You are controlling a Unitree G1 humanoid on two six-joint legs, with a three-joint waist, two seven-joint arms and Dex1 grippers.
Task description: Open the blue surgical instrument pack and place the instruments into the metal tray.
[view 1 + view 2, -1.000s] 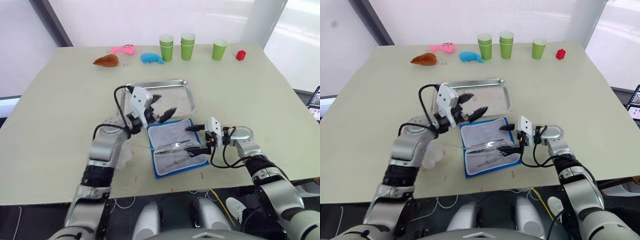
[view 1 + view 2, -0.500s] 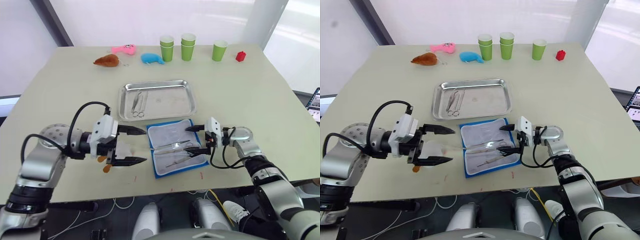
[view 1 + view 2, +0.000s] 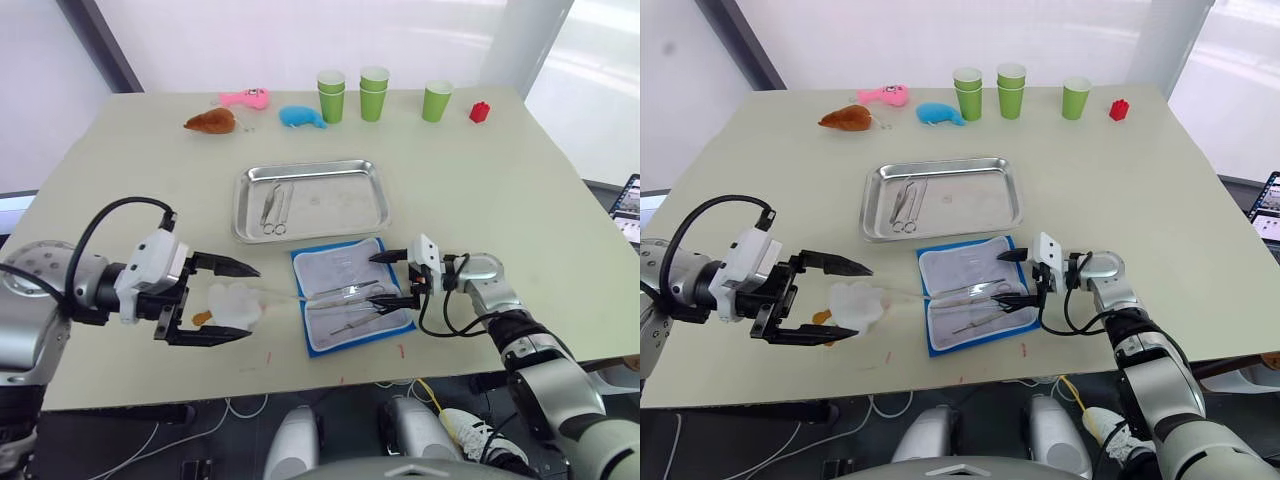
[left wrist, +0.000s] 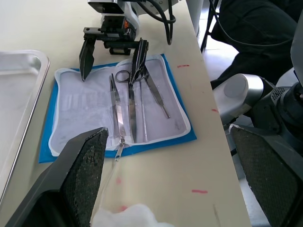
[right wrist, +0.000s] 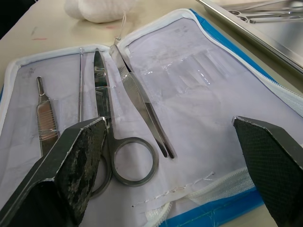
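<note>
1. Instruments (image 5: 120,101): thin, stiff, slick steel, light; apt to skid on the lining or slip from the pads.
2. Lying in the open pack (image 3: 352,293), between and just ahead of the right gripper (image 3: 393,279) tips; two more already in the tray (image 3: 312,198) beyond.
3. Right gripper wide open, empty, straddling the scissors' rings.
4. Best pinched across the shank near the rings, not at the fine tips.
5. Left gripper (image 3: 228,301) wide open, empty, with a white wad (image 3: 234,304) between its fingers.
</note>
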